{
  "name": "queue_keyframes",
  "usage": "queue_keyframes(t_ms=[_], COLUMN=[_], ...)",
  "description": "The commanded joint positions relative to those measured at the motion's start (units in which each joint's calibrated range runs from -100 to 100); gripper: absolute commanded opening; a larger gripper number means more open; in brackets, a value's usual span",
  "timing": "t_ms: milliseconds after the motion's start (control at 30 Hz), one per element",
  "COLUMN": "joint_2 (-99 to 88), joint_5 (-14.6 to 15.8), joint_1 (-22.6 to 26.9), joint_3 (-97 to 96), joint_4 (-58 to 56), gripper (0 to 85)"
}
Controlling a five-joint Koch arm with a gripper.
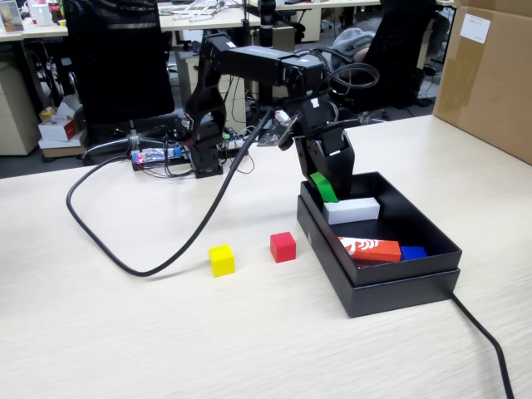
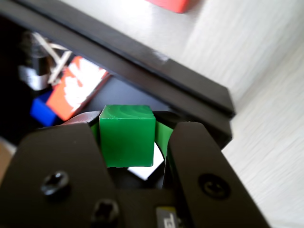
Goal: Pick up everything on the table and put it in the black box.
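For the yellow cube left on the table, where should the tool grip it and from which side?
Come straight down from above and close on two opposite vertical faces of the yellow cube. It sits flat on the table, apart from the red cube, so both sides are free. The tool first has to drop its green cube.

Fixed view: front of tabletop (image 1: 125,332), raised, angled down toward the arm, mid-distance. Wrist view: close behind hand (image 2: 130,142), looking down. Both show black box (image 1: 399,287) rim and contents.

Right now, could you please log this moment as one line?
tool: shut on green cube | position: above black box | on table: yellow cube, red cube
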Motion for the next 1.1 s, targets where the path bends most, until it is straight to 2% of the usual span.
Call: queue_keyframes(t_ms=[0,67,200,500,533,567,667,800,833,1067], joint_2=[-1.2,-1.2,-1.5,-10.4,-14.3,-16.2,-20.7,-25.8,-27.4,-30.6], joint_5=[0.0,0.0,0.0,0.0,0.0,0.0,-0.2,-1.9,-3.1,-8.1], joint_1=[0.3,0.3,0.3,-0.4,-1.0,-1.3,-2.4,-4.4,-5.7,-12.5], joint_3=[0.3,-0.8,-1.2,1.0,1.3,1.7,3.5,4.2,4.2,-4.6], joint_4=[1.1,1.1,1.1,1.1,1.1,0.9,0.7,0.6,0.6,-0.2], gripper=[20.7,21.1,27.9,28.2,34.6,36.2,36.2,36.2,36.3,46.5])
